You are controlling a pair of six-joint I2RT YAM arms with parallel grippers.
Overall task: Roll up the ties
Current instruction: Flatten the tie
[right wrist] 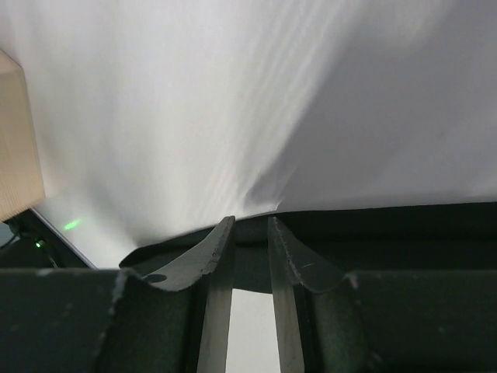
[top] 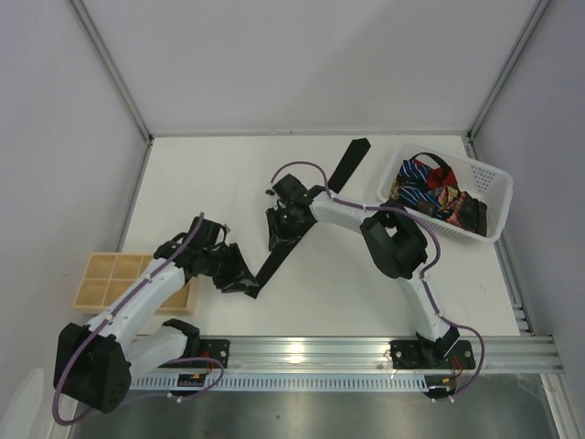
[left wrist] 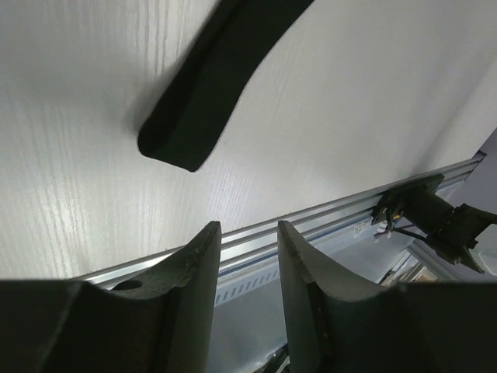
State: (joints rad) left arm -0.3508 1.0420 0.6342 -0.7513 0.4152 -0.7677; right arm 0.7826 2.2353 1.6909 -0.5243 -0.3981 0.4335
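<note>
- The black tie [top: 271, 263] is being laid out flat and diagonal across the table, with its far end near the white basket [top: 500, 208] and its near end just beside the left gripper [top: 239, 280].
- The other ties [top: 437, 187] are being kept heaped inside the basket.
- The left gripper is being held parted and empty. In its wrist view the tie's end [left wrist: 198, 101] is seen beyond the fingertips [left wrist: 203, 241], untouched.
- The right gripper [top: 281, 233] is being held over the tie's middle. Its fingers [right wrist: 221, 233] are seen narrowly apart at the cloth's edge [right wrist: 388, 225], and whether fabric is being pinched cannot be told.
- By judgement, the first roll is only being prepared, since no coil is being formed yet.
- The next move is judged to call for the near end being seized and turned over onto itself, while the length is being pinned against dragging.
</note>
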